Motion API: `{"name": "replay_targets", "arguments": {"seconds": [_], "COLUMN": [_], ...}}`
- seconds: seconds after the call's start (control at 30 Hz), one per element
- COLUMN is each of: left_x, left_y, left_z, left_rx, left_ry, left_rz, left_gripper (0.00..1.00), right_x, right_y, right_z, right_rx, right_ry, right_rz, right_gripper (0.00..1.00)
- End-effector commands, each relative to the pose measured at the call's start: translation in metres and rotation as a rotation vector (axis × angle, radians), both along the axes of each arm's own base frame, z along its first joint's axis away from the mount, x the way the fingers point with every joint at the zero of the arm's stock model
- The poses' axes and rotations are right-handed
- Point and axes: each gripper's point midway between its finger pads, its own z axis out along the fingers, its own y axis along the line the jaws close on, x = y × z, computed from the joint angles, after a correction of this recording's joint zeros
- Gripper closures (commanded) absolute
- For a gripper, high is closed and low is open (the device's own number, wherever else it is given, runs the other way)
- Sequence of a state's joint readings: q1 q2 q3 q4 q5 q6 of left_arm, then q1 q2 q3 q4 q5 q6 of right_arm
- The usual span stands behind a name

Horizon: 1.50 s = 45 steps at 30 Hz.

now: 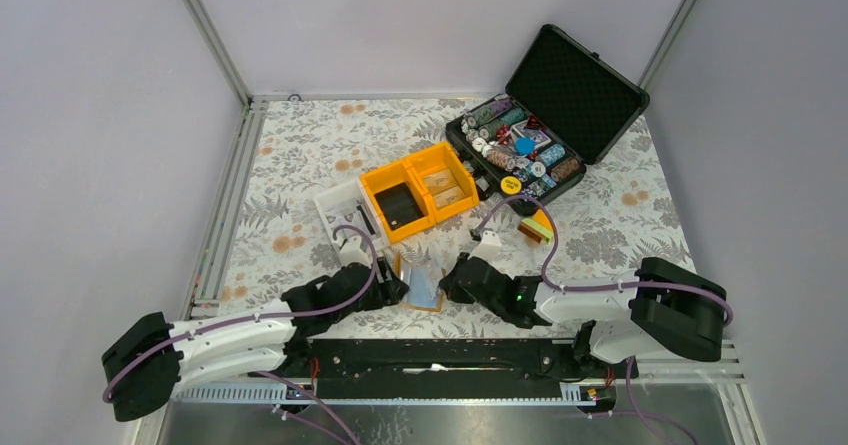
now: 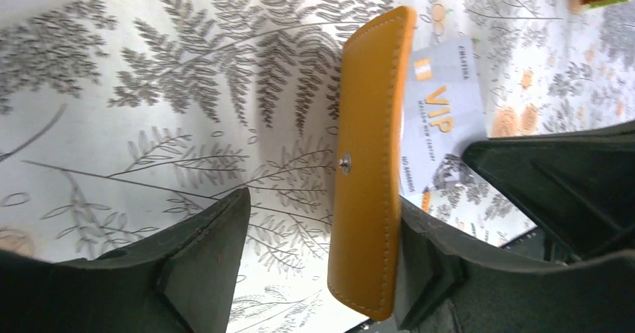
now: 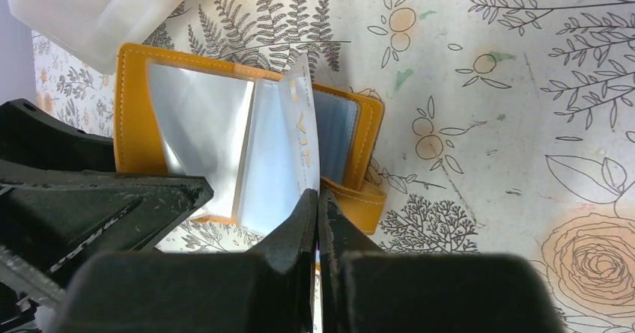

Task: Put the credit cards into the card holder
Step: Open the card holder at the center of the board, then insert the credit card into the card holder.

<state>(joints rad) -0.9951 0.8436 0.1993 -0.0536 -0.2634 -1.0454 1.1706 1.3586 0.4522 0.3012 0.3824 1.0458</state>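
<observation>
The credit card (image 3: 299, 135) is judged light, stiff and slick, best pinched by a short edge so that the free end can be steered. It is clamped in that way by the closed right tool (image 3: 317, 206) and stood on edge over the pale pockets of the card holder (image 3: 132, 108); whether its far end is inside a pocket cannot be told. The card holder, lying open on the surface (image 3: 487, 123), is judged soft and apt to slide or fold shut. Its orange flap is stood upright between the widely spread fingers of the left tool (image 2: 326, 209), close against one finger and well apart from the other.
</observation>
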Motion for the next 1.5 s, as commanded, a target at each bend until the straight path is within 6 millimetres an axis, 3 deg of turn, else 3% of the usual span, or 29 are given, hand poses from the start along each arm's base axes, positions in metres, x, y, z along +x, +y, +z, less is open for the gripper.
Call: {"name": "replay_targets", "arguments": {"seconds": [0.0, 0.33, 0.47, 0.53, 0.63, 0.73, 0.9, 1.07, 1.3, 1.47], "left_x": [0.000, 0.001, -0.002, -0.005, -0.007, -0.004, 0.001, 0.008, 0.015, 0.023], "left_y": [0.037, 0.044, 0.043, 0.040, 0.037, 0.042, 0.053, 0.048, 0.043, 0.027], "left_z": [-0.018, -0.020, -0.022, -0.024, -0.023, -0.018, -0.003, 0.020, 0.045, 0.077], "left_rx": [0.200, 0.285, 0.265, 0.236, 0.192, 0.192, 0.242, 0.246, 0.234, 0.156], "left_ry": [0.024, 0.068, 0.089, 0.102, 0.105, 0.082, 0.042, -0.011, -0.048, -0.107], "left_rz": [0.063, 0.097, 0.105, 0.103, 0.104, 0.121, 0.142, 0.110, 0.108, 0.073], "left_gripper": [0.36, 0.60, 0.78, 0.81, 0.72, 0.49, 0.23, 0.14, 0.11, 0.08], "right_x": [0.000, 0.002, 0.003, 0.005, 0.008, 0.009, 0.011, 0.012, 0.008, 0.008], "right_y": [-0.011, -0.013, -0.011, -0.012, -0.015, -0.017, -0.014, 0.002, 0.017, 0.027], "right_z": [-0.010, -0.007, 0.005, 0.015, 0.035, 0.048, 0.060, 0.076, 0.085, 0.083], "right_rx": [-0.086, -0.102, -0.090, -0.090, -0.082, -0.058, -0.024, 0.112, 0.206, 0.257], "right_ry": [-0.004, -0.021, -0.046, -0.069, -0.108, -0.132, -0.143, -0.164, -0.161, -0.152], "right_rz": [-0.027, -0.028, -0.016, -0.015, -0.011, -0.011, 0.021, 0.116, 0.176, 0.200], "right_gripper": [1.00, 1.00, 1.00, 1.00, 1.00, 1.00, 1.00, 1.00, 1.00, 1.00]}}
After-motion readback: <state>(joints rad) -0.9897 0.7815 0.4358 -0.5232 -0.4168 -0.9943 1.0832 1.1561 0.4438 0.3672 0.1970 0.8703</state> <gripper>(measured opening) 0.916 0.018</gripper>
